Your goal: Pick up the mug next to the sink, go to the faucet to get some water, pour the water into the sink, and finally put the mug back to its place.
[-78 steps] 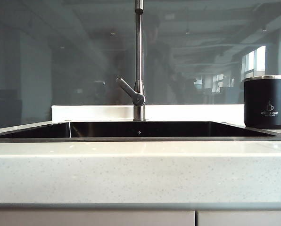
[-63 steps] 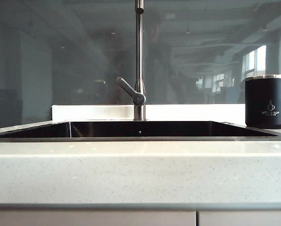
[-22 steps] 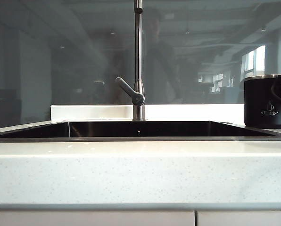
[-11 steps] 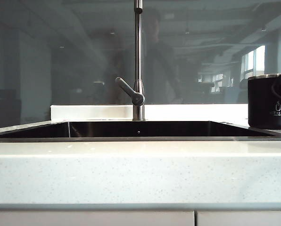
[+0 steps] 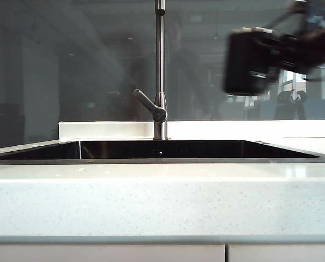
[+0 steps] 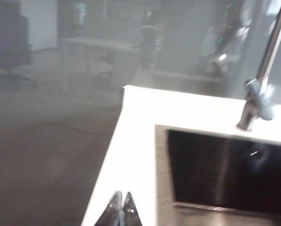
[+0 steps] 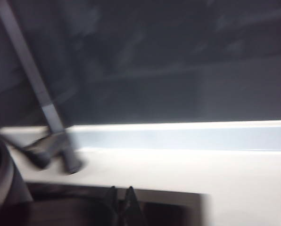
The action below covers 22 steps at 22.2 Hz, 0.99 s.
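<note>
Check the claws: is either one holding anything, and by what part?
The right claw holds the mug in the air above the sink, apparently from its handle side; blur hides the exact contact. The left claw is shut and empty.

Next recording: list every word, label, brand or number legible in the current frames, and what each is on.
No text is legible in any current view.
The mug, lifted above the sink by the right gripper: too motion-blurred to show any lettering.
Faucet, counter and shut left gripper: no markings visible.
</note>
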### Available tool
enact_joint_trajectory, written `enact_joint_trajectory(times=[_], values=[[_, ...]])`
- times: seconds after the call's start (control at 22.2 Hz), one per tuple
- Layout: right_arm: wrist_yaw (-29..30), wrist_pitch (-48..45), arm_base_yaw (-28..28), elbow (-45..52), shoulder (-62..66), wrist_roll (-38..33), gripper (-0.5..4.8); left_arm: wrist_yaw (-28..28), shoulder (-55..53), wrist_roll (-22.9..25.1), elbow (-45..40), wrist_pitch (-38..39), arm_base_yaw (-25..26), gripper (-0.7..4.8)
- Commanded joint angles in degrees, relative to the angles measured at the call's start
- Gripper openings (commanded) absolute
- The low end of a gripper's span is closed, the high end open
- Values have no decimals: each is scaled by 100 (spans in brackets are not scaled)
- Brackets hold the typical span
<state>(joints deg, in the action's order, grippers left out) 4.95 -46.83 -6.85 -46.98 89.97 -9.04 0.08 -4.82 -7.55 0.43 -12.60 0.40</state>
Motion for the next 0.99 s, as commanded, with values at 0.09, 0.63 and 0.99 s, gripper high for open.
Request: enact_joint_trajectory(times=[0.09,0.63,0.99], values=[[101,1814,-778,-1519,175,55,-2,168,-616,-179,15,-938,-7,-5],[-507,3348,-1392,-4863,1989,177,-2,533,-4782,-229,944,-3606,-9,-5],[-511,3314,-1547,-5241,2000,173,-2,2424,-9748,-870,4138,-5689,-15,-3]])
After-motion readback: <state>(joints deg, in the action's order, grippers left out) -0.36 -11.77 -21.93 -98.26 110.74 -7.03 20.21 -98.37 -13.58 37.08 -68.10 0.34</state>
